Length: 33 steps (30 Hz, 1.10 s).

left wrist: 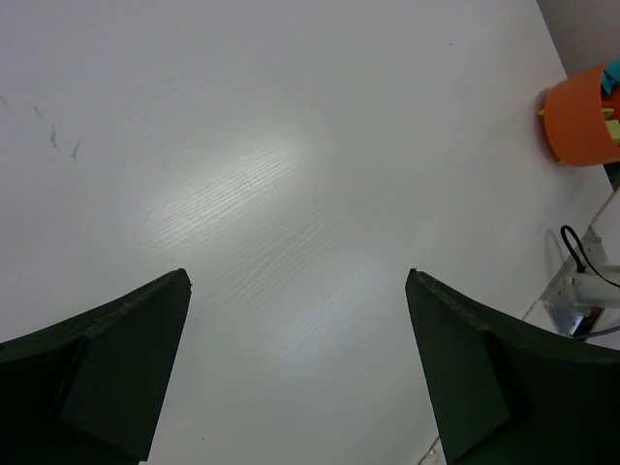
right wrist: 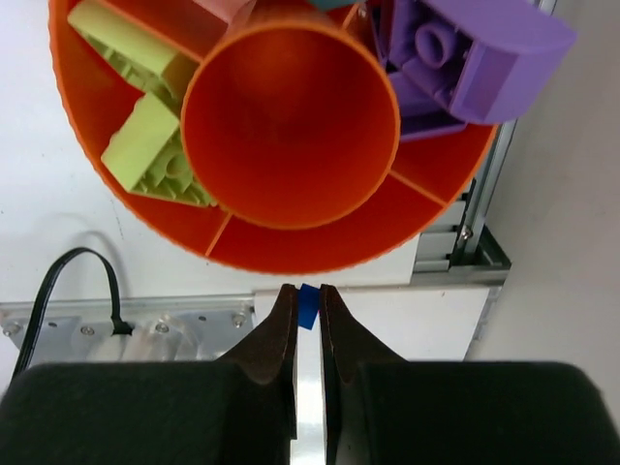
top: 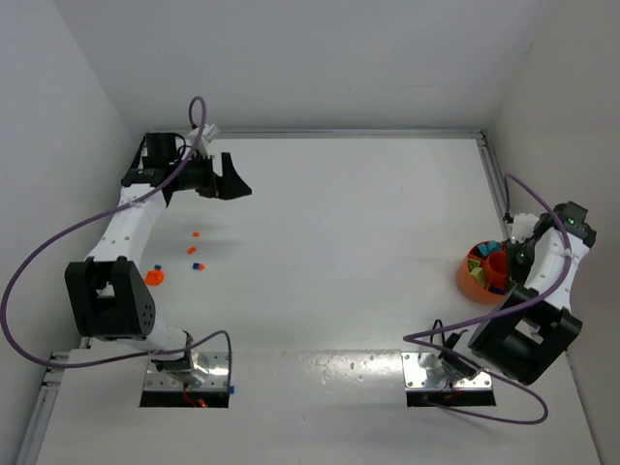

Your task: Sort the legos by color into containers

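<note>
- The left hand point(top: 235, 176) is held far to the left of the bowl point(top: 465, 283), towards the back-left corner. Its fingers are spread wide with nothing between them. From its wrist mostly bare desk point(left wrist: 291, 145) is seen below.
- A few loose bricks point(top: 192, 251), orange and blue, are scattered on the desk well to the left of the bowl and nearer the front than the left hand. These are judged to be the work left to do.
- No object is seen on the broad stretch of desk between those bricks and the bowl, so room for carrying across is judged ample.
- The bowl is set near the desk's right edge. Lime green bricks point(right wrist: 145, 145) are lodged in its ring compartments and a purple brick point(right wrist: 465, 58) in another. Nothing is seen in the central cup point(right wrist: 291, 116). Much of the sorting is judged done.
- The right hand point(right wrist: 308, 291) is poised just outside the bowl's rim, its fingers pressed together on a small blue brick point(right wrist: 308, 308). The ring compartment nearest to it is seen unfilled, and dropping the brick is judged to be the step in hand.
- A metal rail point(right wrist: 480, 194) and the right wall point(top: 562, 116) lie close beside the bowl. Little room is judged to be left on that side, so movement is better kept above the bowl or to its left.
</note>
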Each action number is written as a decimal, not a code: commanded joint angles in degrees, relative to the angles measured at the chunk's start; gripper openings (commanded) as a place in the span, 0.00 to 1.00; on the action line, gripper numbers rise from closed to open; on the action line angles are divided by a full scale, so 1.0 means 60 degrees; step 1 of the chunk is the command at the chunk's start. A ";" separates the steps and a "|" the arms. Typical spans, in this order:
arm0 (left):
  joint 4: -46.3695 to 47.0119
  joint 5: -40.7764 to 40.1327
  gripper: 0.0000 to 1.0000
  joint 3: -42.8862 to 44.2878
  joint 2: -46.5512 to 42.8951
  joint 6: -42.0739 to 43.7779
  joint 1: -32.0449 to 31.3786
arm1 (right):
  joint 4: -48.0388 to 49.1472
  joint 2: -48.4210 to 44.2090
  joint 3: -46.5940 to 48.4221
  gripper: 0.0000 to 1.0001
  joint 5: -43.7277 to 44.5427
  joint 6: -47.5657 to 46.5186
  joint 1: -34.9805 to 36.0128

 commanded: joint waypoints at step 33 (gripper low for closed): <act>-0.4004 -0.0892 0.99 -0.0075 -0.1724 0.4119 0.3585 | -0.0659 0.1652 0.3394 0.26 -0.4784 0.0023 0.4201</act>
